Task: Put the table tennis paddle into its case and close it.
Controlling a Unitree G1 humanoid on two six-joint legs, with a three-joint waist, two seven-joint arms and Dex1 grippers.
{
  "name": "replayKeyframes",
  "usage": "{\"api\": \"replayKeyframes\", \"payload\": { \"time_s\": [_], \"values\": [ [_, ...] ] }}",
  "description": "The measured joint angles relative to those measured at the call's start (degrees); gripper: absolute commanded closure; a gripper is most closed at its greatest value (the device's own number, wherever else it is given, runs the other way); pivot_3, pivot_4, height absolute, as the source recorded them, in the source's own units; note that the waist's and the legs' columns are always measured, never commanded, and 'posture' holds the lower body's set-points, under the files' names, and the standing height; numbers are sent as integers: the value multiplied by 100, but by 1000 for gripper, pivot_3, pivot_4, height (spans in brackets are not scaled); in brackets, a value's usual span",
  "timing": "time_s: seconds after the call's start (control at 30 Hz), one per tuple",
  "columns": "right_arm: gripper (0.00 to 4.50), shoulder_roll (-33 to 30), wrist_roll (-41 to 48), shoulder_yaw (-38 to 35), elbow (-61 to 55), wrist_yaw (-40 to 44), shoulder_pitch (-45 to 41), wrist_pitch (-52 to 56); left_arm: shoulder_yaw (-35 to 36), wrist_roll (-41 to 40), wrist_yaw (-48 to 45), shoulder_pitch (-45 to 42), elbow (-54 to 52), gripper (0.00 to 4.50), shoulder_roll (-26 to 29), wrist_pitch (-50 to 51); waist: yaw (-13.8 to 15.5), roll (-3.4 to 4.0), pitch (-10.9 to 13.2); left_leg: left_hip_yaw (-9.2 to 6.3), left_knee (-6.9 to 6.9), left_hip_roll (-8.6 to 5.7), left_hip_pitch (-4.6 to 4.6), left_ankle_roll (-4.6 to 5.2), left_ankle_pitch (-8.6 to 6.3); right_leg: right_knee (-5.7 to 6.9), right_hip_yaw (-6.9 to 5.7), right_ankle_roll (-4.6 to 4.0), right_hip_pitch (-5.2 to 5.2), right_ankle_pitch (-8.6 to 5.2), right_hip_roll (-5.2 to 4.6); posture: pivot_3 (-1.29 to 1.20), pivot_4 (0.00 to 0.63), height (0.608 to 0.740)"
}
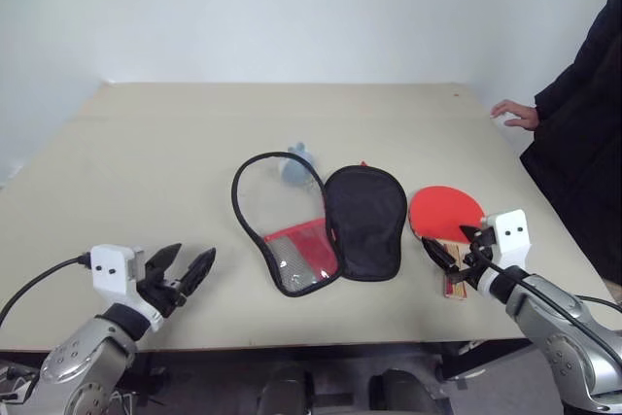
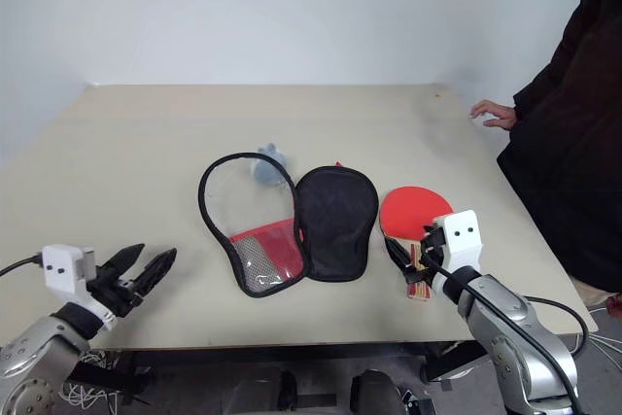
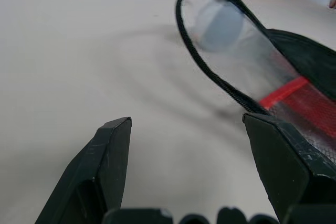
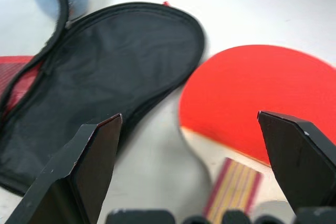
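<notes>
Beige table [image 1: 194, 143], pale wall [image 1: 292, 7], person's hand [image 1: 515, 114] on table edge

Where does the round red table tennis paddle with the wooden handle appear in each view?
Left eye view: paddle right of centre, beside the black case half.
Right eye view: right of centre.
Left wrist view: the clear case half and the table.
Right wrist view: right side.
Shared landmark: the black case half.
</notes>
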Motion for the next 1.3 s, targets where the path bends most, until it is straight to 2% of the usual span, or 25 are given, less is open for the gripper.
{"api": "replayKeyframes", "payload": {
  "time_s": [0.27,0.6,1.0,1.3],
  "values": [
    [0,89,4,-154,-268,-304,384,320,-305,58,-391,-375,315,910,304,36,-6,0,-5,1,7,18,1,-2,1,0,-30,-13,0,17,0,0,0,725],
    [0,313,11,-22,-530,-627,384,894,-377,83,-545,-320,356,910,317,43,-3,8,-8,3,6,45,8,-2,1,-1,-36,-17,-2,19,-2,0,0,725],
    [0,882,-216,170,-28,-1254,-354,1483,-413,97,-477,-382,353,910,244,20,-6,11,-11,28,4,40,9,-6,-1,0,-36,-27,-13,28,-1,0,0,725],
    [0,1077,-432,164,45,-1629,-522,2239,-413,107,-329,-278,257,910,158,15,-7,8,-13,72,4,40,9,-11,-4,1,-35,-28,-14,30,-2,0,0,725]
  ]
}}
